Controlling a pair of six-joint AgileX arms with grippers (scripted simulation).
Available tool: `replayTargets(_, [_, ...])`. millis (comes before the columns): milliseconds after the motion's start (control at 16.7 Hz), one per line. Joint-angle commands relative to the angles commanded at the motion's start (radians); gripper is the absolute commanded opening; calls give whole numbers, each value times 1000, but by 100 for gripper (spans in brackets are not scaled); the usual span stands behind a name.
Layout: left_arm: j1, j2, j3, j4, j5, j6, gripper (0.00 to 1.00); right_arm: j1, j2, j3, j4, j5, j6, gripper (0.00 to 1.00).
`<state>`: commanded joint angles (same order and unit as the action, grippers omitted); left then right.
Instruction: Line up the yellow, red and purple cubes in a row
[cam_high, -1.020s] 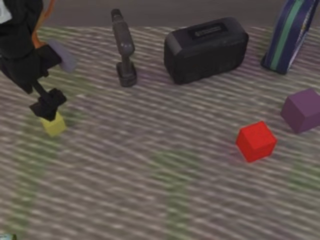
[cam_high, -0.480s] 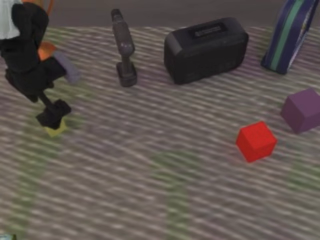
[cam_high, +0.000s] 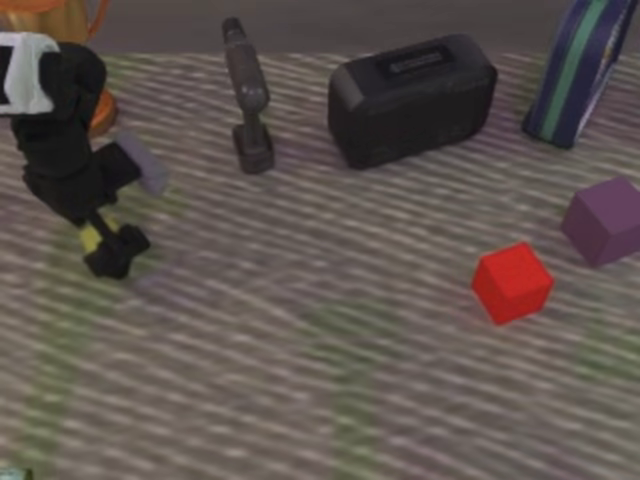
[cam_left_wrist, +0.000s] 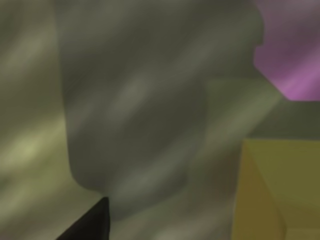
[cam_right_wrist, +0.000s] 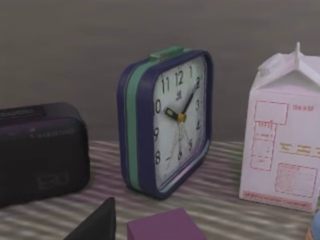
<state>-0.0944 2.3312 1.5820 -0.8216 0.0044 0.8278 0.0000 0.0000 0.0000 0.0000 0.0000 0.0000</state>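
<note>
Striped table (cam_high: 320, 360): left gripper (cam_high: 112, 250) now covers yellow cube (cam_high: 91, 237).

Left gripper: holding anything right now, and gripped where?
Left gripper holds nothing, so there is no grip to place.

Drill (cam_high: 246, 95); black speaker (cam_high: 412, 97); alarm clock (cam_right_wrist: 167, 122); milk carton (cam_right_wrist: 283, 135)

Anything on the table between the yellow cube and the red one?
Nothing visible. The yellow cube sits by the left hand at the table's left; bare cloth runs from there to the red cube. The drill and speaker stand farther back.
</note>
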Motion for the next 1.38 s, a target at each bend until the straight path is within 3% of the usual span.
replayTargets(60, [0, 0, 0, 0, 0, 0, 100, 0, 0, 0, 0, 0, 0, 100])
replayTargets(840, [0, 0, 0, 0, 0, 0, 2, 0, 0, 0, 0, 0, 0, 100])
replayTargets(1380, [0, -41, 4, -29, 17, -14, 0, 0, 0, 0, 0, 0, 0, 100])
